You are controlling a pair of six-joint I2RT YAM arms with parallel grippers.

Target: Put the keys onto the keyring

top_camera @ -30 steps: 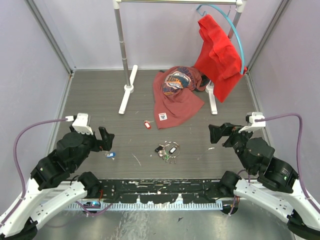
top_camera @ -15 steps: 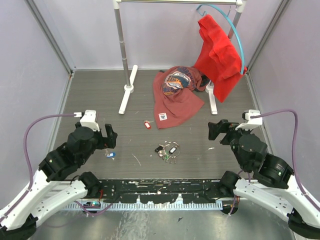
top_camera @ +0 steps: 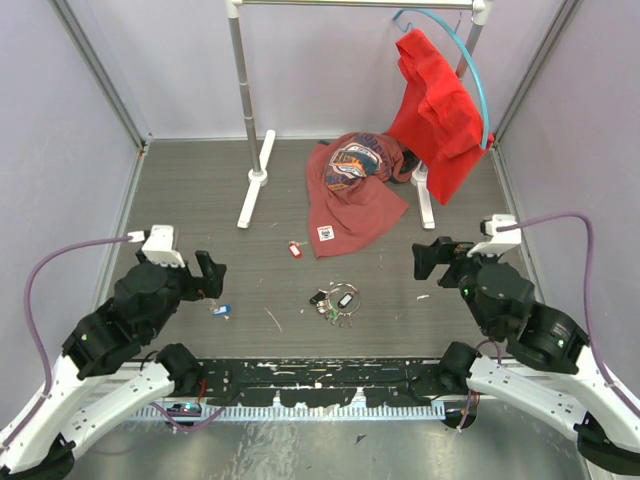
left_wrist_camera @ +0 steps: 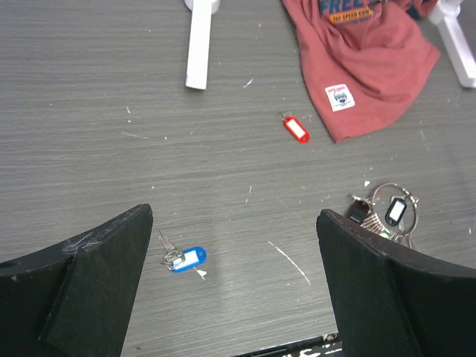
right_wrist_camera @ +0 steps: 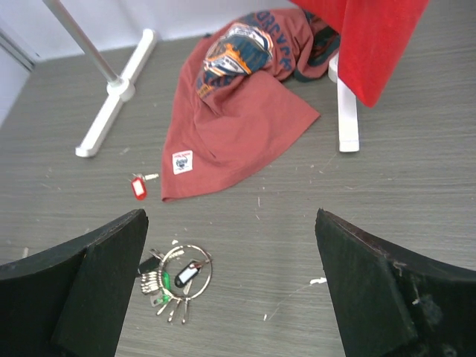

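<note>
Left tool and right tool both spread wide, gripping nothing, above the tabletop.
The keyring, carrying a bunch of small keys and a black tag, lies on the tabletop between the two tools, well apart from each. A blue-tagged key lies near the left tool; a red-tagged key lies just beside a rust-red T-shirt.

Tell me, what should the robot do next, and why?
Probably lower the open left fingers onto the blue-tagged key: it lies loose between them in the wrist view, apart from the keyring, and nothing is held.
</note>
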